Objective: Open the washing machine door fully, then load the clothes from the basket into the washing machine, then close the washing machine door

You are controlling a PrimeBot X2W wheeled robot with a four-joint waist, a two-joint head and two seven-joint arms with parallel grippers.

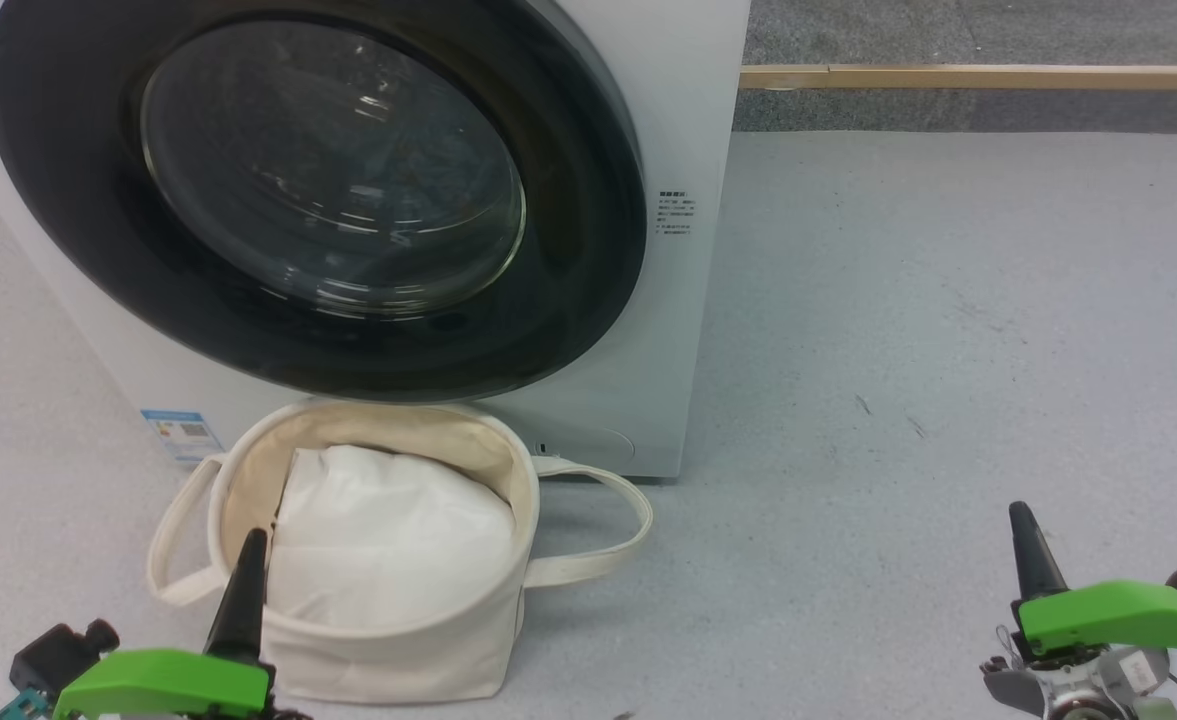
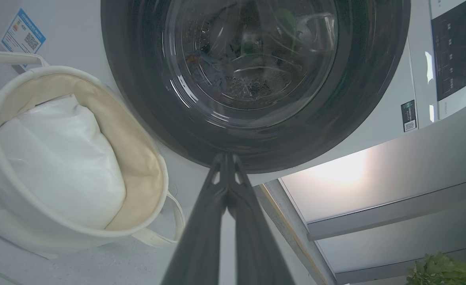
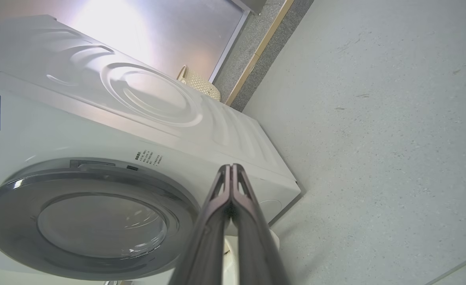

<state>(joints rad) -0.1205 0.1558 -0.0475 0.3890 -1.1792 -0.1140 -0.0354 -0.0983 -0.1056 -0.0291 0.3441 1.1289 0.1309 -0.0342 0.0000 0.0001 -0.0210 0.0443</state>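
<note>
**Washing machine** (image 1: 688, 330): stands on the grey floor (image 1: 898, 350), front facing the robot.

**Door** (image 1: 318, 190): lies flush in the machine's front, closed. Whether the latch has caught cannot be told.

**Basket** (image 1: 388, 660): on the floor just in front of the machine, directly below the door. This placement is judged to keep loading to a short lift. It holds a plain white cloth (image 1: 388, 540).

**Clothes** (image 2: 203, 65): a blue and orange patch shows through the door glass, inside the machine's drum. They are judged loaded, though the glass distorts.

**Left gripper** (image 1: 254, 540): fingers pressed together, grasping nothing. It is on the side of the basket away from the machine.

**Right gripper** (image 1: 1020, 515): likewise clenched on nothing, over open floor well right of the machine.

**Judgement:** the task appears complete or nearly so, with both arms parked clear.

**Obstructions:**
- One strap handle (image 1: 628, 520) of the basket trails on the floor near the machine's lower right corner.
- A wooden strip (image 1: 978, 77) runs along the floor beyond the machine, away from both arms.
</note>
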